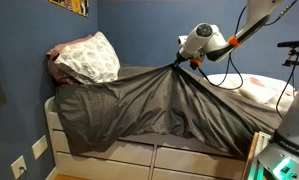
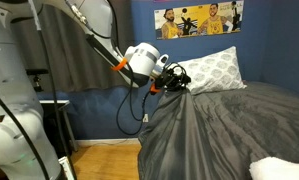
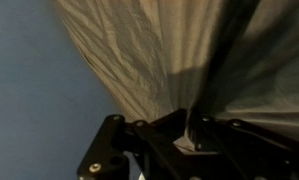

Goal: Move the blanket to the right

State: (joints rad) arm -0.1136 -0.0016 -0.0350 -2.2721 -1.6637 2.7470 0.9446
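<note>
The dark grey blanket (image 1: 154, 105) covers the bed and is pulled up into a taut peak. It also shows in an exterior view (image 2: 229, 130). My gripper (image 1: 179, 63) is shut on a pinch of the blanket at that peak, lifted above the bed; in the other exterior view it is at the bed's near edge (image 2: 176, 85). In the wrist view the blanket (image 3: 159, 60) fans out from between my fingers (image 3: 194, 135), with the fabric bunched in the jaws.
A patterned pillow (image 1: 89, 57) lies at the head of the bed, also seen by the wall (image 2: 214, 70). White bedding (image 1: 259, 92) lies at the other end. The white bed frame (image 1: 109, 160) has drawers. A poster (image 2: 199, 17) hangs on the blue wall.
</note>
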